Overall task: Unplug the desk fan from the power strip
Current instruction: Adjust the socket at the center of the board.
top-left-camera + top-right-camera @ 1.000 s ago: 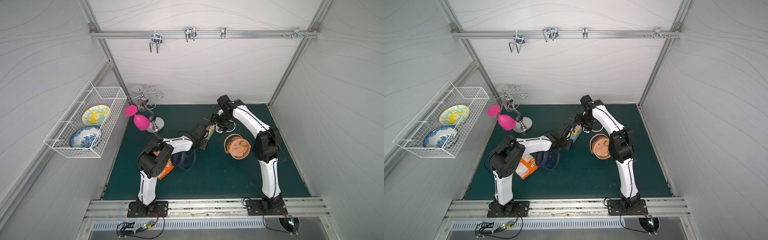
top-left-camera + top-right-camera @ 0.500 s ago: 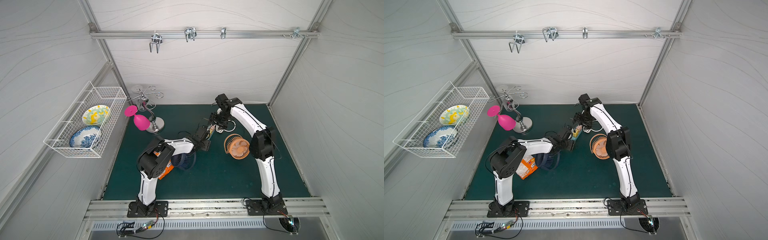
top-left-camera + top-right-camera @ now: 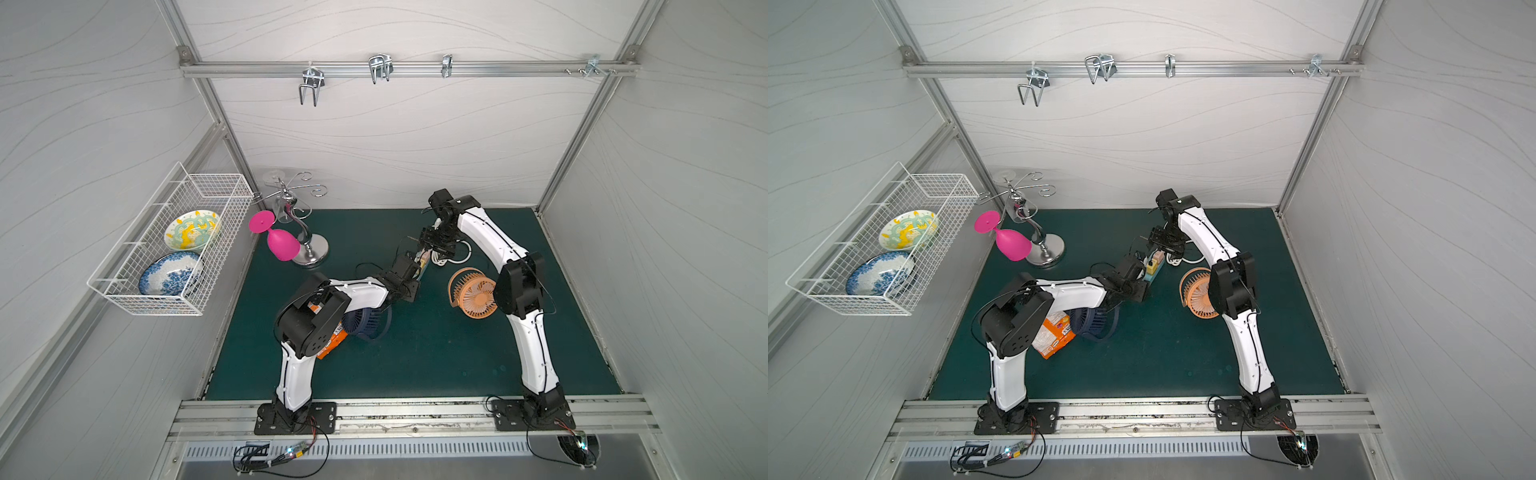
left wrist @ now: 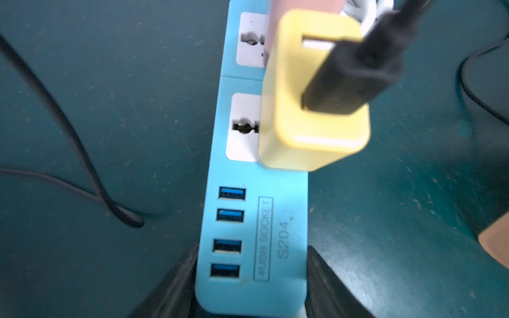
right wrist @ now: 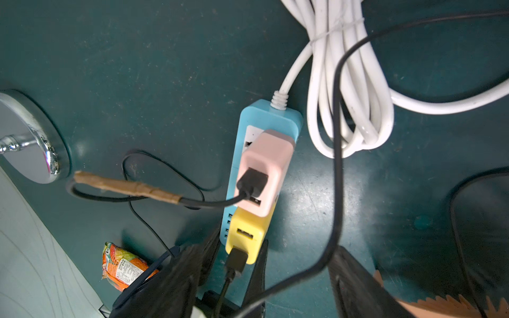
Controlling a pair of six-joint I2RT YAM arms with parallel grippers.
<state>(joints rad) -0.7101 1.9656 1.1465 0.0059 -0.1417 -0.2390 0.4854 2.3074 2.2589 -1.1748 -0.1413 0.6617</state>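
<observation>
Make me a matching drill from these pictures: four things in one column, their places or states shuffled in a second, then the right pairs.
Things:
1. yellow adapter
2. pink adapter
3. pink goblet
4. blue patterned plate

Places or states:
A. lies in the white wire basket on the wall
B. plugged into the power strip next to its USB ports
C. hangs upside down from the chrome rack
D. plugged into the power strip at the end where the white cord comes out

Pairs: 1-B, 2-D, 3-C, 4-A
</observation>
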